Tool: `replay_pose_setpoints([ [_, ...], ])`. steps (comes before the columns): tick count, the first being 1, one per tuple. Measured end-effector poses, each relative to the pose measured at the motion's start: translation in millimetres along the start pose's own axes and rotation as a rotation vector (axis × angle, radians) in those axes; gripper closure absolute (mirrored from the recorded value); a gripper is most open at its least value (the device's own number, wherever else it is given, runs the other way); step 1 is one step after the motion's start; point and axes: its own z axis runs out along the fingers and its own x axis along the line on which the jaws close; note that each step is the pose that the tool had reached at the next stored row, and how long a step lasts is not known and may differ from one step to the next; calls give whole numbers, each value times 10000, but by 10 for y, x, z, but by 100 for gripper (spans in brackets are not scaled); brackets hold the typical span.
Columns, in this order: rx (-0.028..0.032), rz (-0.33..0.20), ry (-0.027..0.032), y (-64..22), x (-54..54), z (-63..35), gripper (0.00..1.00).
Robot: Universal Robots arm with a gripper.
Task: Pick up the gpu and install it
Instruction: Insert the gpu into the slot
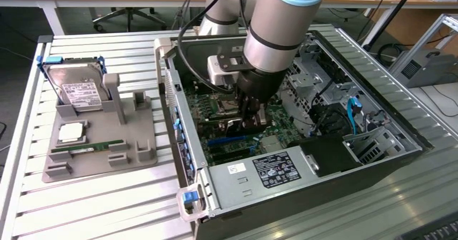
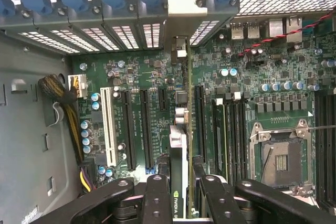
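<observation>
In the centre of the exterior view, the grey robot arm's black pincer (image 1: 250, 123) reaches down into the open black and silver computer case (image 1: 179, 123), which lies on the slatted metal worktop (image 1: 93, 208). Seen from the wrist, the pincer (image 2: 181, 181) is clenched on the gpu (image 2: 178, 150), a thin expansion card with a green board. The card stands edge-on between the black fingers (image 2: 157, 192), over the long black slots of the green motherboard (image 2: 157, 77); whether its edge has reached a slot cannot be told. At the exterior view's left, a grey moulded fixture (image 1: 107, 159) carries a boxy hard drive with a white label and blue frame (image 1: 75, 87) and a narrow green memory stick (image 1: 89, 146).
</observation>
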Motion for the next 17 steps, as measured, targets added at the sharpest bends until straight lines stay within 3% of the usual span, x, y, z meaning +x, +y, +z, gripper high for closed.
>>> replay_pose_setpoints([
  [17,0,-1,0,47,5,41,73],
])
